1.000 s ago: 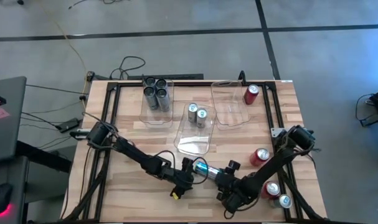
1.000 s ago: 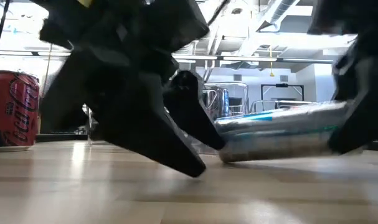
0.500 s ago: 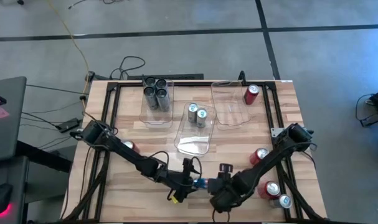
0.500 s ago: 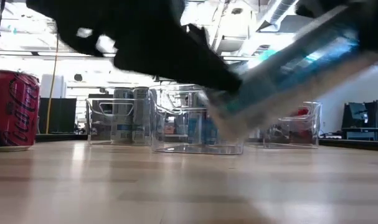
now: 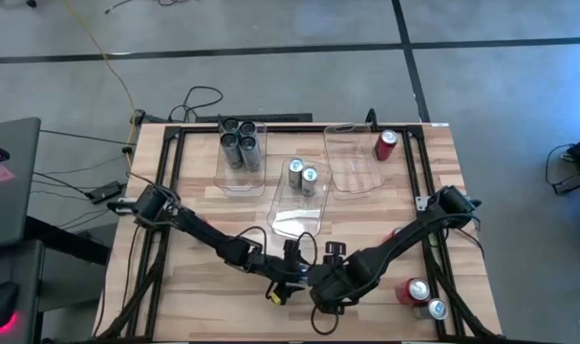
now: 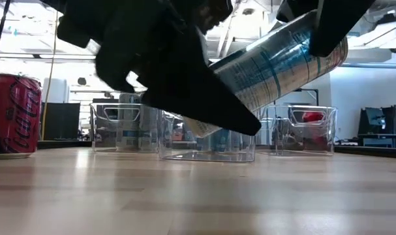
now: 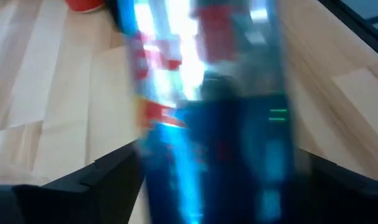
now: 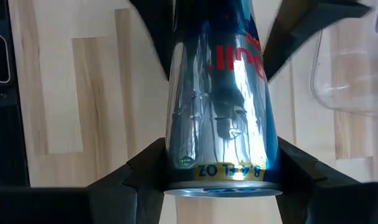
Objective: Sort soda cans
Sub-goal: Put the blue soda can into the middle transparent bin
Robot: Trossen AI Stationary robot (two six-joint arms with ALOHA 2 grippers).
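While both arms meet at the near edge of the wooden table (image 5: 433, 162), a slim silver-blue metal soda can (image 6: 276, 62) hangs tilted in the air between them, clear of the tabletop and just in front of the clear plastic middle bin (image 5: 291, 222). The right gripper (image 5: 320, 279) is clamped on the can's sides. The left gripper (image 5: 290, 277) is right up against the same can, but I cannot tell whether it grips it too.

Sorting looks roughly half done. Two silver-blue cans (image 5: 302, 174) already stand upright at the far end of the middle bin. Just left of it, a second clear bin (image 5: 225, 177) holds four dark grey cans (image 5: 238, 143). Just right of it, a third clear bin (image 5: 352, 182) holds one red can (image 5: 385, 145) in its far corner.

Still loose on the table, well to the right of the middle bin and nearer the front edge, are a red can (image 5: 411, 290) and a silver-topped can (image 5: 436, 308) whose body colour I cannot make out. A patch of red also shows beside the right arm, probably another can. The low view shows one more red can (image 6: 12, 114) standing on the table off to the side of the middle bin.

By my reckoning, the lifted can belongs in the middle bin, and the loose cans remain to be sorted after it.
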